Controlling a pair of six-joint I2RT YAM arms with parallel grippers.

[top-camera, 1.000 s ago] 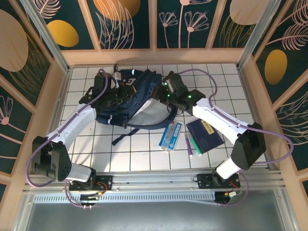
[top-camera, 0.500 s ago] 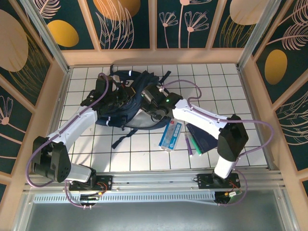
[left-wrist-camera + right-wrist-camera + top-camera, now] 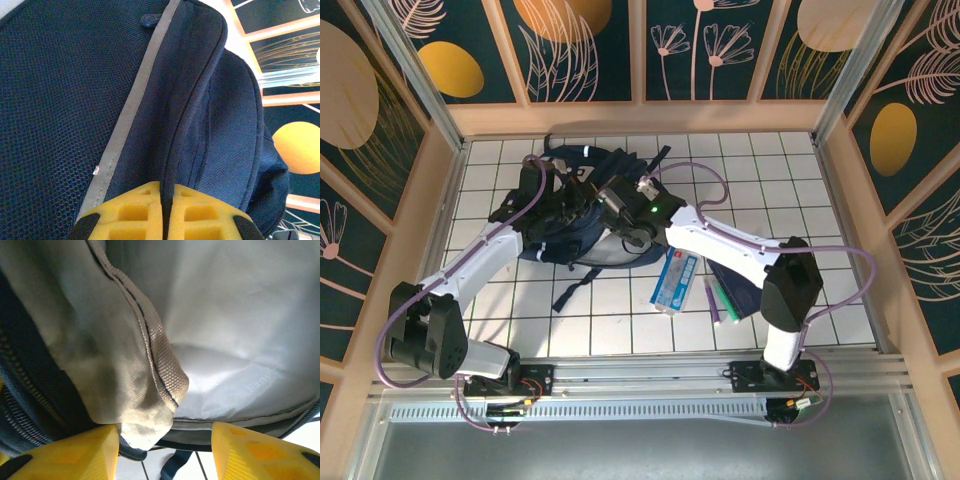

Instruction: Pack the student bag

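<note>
Left arm: stretches from its base at the near left corner up and to the right over the white gridded table. The forearm slants across the left side of the large navy-blue fabric student bag, and the wrist tips down onto it.
Left gripper: clenched. In the wrist view the yellow pads meet on a raised fold of the bag's navy cloth, pinching a dark seam just beside a thin grey trim strip.
Right arm: rises from its base at the near right. It bends at a black elbow and lies leftward across the table, with the wrist over the middle of the bag.
Right gripper: released, jaws standing apart and closed on nothing. In the wrist view it sits at the bag's mouth. A loose corner of pale grey lining hangs between the yellow fingers against the left one, with smooth pale lining beyond.
Student bag: lies on the table at the far left centre, under both wrists, with one dark strap trailing toward the near edge.
Beside the bag: a flat light-blue pencil case, green and purple pens and a small dark-blue book lie to its right, the book partly under the right forearm.
</note>
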